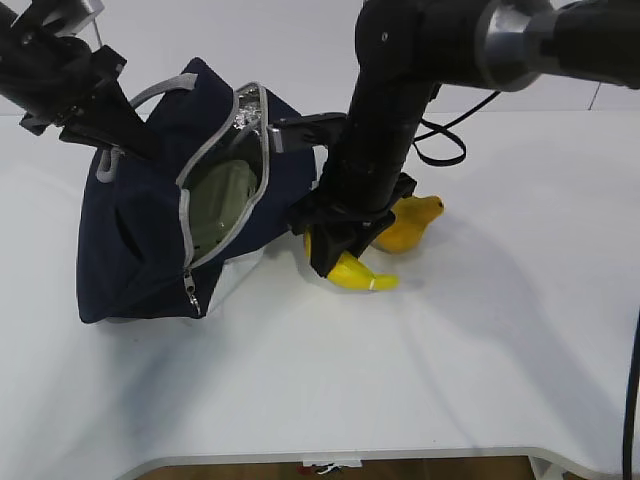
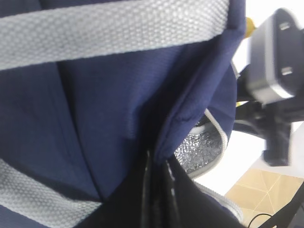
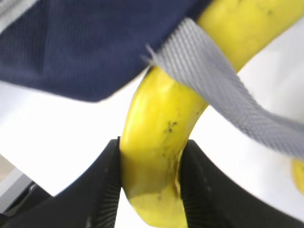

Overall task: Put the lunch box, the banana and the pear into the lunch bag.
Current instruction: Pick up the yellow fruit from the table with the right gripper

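The right claw (image 3: 149,190) clenches the banana (image 3: 156,156) across its long axis; the lunch bag (image 1: 150,250) mouth lies just left, held by the clenched left claw (image 2: 156,190).

Left hand (image 2: 156,190) pinched closed; right hand (image 3: 149,190) clamped, wrist lowered.

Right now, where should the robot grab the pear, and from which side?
Probably across its fat round belly, from above. The pear lies on the table right of the banana, partly behind the right arm. Its narrow top would likely slip, and the lunch bag crowds the left side.
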Available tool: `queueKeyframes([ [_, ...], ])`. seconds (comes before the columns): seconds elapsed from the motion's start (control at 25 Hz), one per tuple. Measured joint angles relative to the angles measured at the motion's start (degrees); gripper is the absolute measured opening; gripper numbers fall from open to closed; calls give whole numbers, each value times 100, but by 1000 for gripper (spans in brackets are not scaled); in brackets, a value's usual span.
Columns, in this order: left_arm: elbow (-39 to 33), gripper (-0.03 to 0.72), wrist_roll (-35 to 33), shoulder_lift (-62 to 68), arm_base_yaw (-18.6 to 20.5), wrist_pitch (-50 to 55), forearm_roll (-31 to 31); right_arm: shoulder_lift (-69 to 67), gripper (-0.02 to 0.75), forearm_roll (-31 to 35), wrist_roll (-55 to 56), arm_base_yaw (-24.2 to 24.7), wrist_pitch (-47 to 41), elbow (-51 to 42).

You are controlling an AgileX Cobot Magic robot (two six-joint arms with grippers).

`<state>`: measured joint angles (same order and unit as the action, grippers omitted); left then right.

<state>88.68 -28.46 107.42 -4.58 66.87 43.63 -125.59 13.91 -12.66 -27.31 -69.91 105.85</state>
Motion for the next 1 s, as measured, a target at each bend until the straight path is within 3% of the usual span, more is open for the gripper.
queueKeyframes([
  [0.48, 0, 1, 0, 0, 76, -34, -4, 891, 295, -75, 163, 0, -59, 0],
  [1.0, 0, 1, 0, 0, 76, -44, -4, 1574, 295, -1101, 536, 0, -173, 254],
])
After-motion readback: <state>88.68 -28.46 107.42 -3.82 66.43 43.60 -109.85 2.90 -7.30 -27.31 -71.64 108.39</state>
